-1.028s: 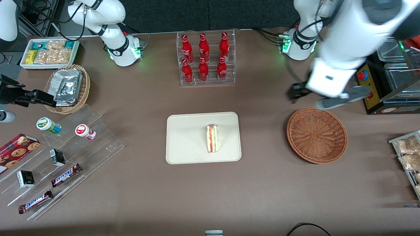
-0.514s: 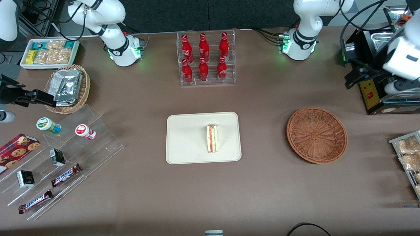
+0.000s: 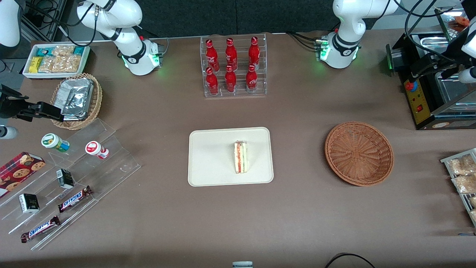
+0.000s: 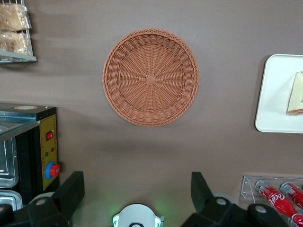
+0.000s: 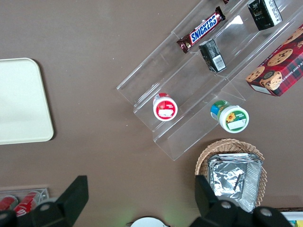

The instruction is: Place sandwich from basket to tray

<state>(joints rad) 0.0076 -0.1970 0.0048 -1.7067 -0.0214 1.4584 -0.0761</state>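
Brown table [image 3: 297, 208] — dark backdrop [image 3: 238, 15]

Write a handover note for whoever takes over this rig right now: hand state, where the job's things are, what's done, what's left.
Hand: open, holding nothing, high above the table at the working arm's end, looking down on the basket.
Sandwich: lying on the tray, near its middle.
Basket: holds nothing, sits on the table beside the tray, apart from it.
Done: sandwich is out of the basket and on the tray.
Left: nothing apparent for this task.

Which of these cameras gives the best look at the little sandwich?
The front view: the whole sandwich lies on the tray, filling layers visible. The left wrist view catches only part of it, cut off at the frame edge. The right wrist view shows none. The open gripper hovers high, away from the basket.
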